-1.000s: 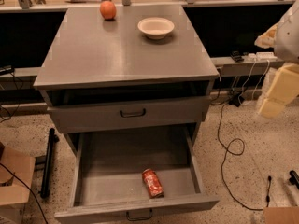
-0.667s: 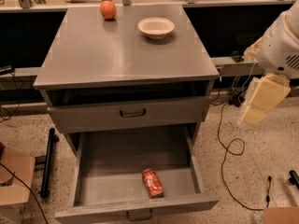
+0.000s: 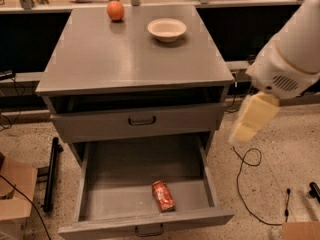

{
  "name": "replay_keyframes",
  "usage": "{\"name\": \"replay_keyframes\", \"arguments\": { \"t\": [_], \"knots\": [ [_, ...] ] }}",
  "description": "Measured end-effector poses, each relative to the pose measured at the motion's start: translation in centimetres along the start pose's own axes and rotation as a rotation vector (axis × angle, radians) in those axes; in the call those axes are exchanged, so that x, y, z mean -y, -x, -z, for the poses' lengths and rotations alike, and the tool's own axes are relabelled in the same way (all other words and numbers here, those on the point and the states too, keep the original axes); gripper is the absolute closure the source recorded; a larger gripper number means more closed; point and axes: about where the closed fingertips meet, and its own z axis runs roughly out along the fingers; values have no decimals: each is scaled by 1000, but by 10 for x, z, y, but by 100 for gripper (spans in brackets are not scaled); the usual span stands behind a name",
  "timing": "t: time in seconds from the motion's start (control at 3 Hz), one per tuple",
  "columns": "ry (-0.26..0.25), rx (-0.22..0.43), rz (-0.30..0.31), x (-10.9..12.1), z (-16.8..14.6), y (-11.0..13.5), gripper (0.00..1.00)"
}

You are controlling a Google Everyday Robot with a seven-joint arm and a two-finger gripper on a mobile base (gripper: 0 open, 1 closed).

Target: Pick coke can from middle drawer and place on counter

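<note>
Grey cabinet, middle drawer (image 3: 115, 184) pulled open: coke can (image 3: 163, 195) lies on its side near the front wall, long axis roughly front-to-back. My gripper (image 3: 252, 119) hangs outside, up and right of it; its opening I cannot tell.

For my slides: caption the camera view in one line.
Gripper hangs beside the cabinet; coke can lies in the open middle drawer, below the counter.

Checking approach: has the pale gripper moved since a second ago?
Yes. The gripper has moved left and down, toward the right edge of the flat grey metal counter.
</note>
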Motion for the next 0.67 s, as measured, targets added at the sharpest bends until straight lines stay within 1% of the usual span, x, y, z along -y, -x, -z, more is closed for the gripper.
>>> {"name": "replay_keyframes", "arguments": {
  "t": [0.33,0.67],
  "knots": [
    [56,26,-63,-17,-50,22,0],
    [123,15,-151,-34,-128,41,0]
  ]
}}
